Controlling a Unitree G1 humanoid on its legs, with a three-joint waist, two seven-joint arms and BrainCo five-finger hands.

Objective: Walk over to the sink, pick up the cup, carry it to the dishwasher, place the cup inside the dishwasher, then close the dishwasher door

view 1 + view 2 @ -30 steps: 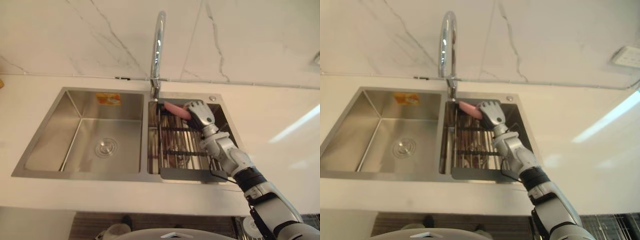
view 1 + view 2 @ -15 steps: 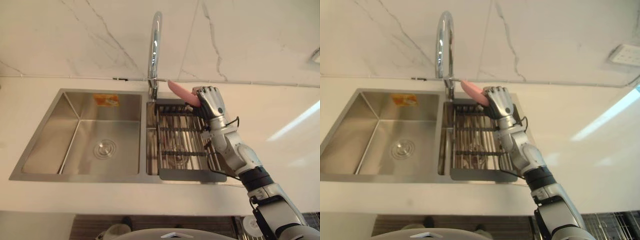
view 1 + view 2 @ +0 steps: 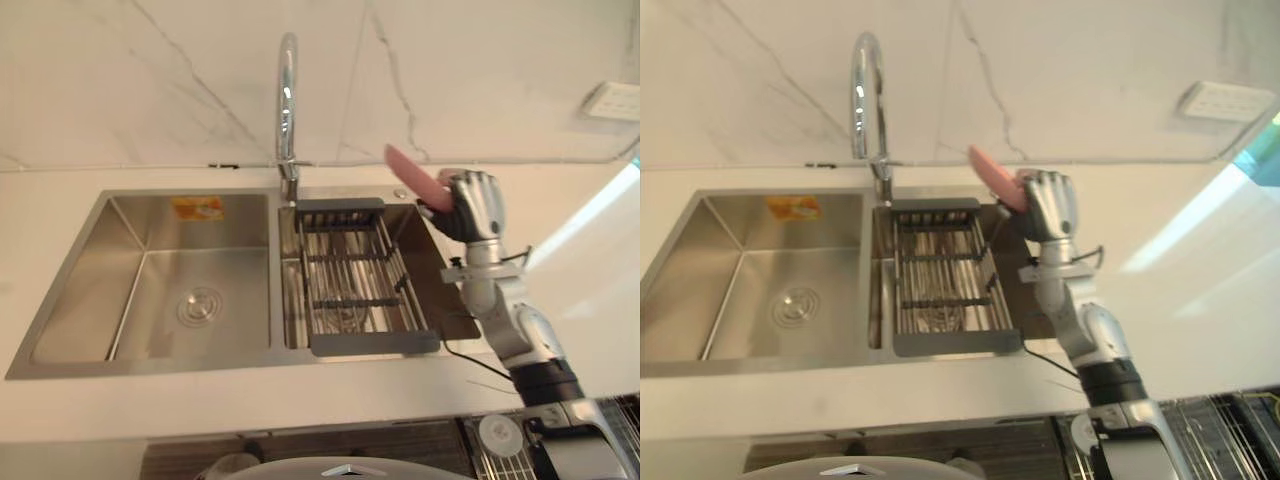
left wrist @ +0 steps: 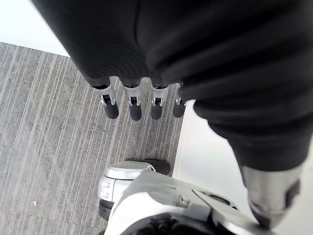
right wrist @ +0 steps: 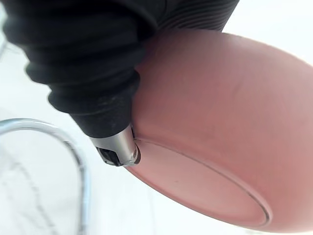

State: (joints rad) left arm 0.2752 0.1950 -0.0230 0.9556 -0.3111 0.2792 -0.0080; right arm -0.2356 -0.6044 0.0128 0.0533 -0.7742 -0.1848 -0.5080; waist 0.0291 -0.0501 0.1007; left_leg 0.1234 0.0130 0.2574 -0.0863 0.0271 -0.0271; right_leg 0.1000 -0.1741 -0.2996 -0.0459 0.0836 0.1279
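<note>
My right hand [image 3: 474,203] is shut on a pink cup [image 3: 414,178] and holds it tilted in the air above the right rim of the sink [image 3: 60,300], near the back counter. Seen from my right wrist, the cup [image 5: 215,147] is pressed against the hand's dark cover, its flat bottom facing the camera. My left hand [image 4: 142,105] hangs with straight fingers over a grey striped floor.
A double steel sink has a grey drying rack [image 3: 355,285] in its right basin and a chrome tap [image 3: 287,110] behind the divider. White counter [image 3: 590,290] runs to the right; a marble wall stands behind. A wire rack [image 3: 1230,435] shows at the lower right.
My right hand has lifted the pink cup out of the right basin and carried it up and to the right, past the sink's rim. The camera has turned rightward too.
</note>
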